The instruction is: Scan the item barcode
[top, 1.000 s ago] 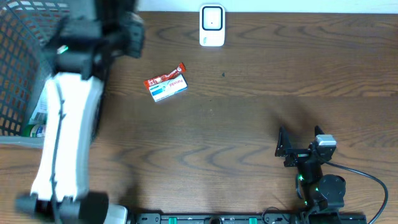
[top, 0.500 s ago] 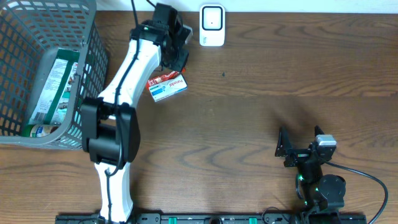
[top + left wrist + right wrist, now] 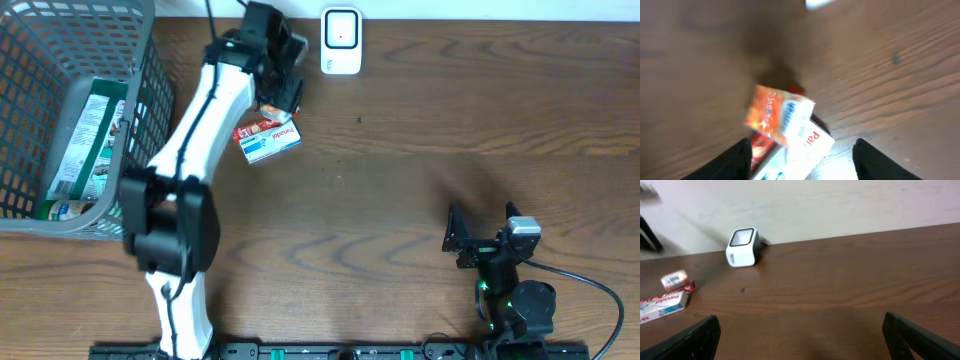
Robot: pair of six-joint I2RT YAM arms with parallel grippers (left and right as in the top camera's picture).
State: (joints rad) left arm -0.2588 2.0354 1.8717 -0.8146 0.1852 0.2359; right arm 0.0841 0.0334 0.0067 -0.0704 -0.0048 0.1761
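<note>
Box (image 3: pixel 272 145) lies on table (image 3: pixel 400 200), right of basket (image 3: pixel 150 100), before scanner (image 3: pixel 341 40).

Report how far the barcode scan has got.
Done: nothing certain. The boxed item lies on the table, short of the white scanner.
In hand: the left gripper hangs open over the item, not gripping it. The right gripper is open and idle.
Left: leave the item on the table and go back to the basket.
</note>
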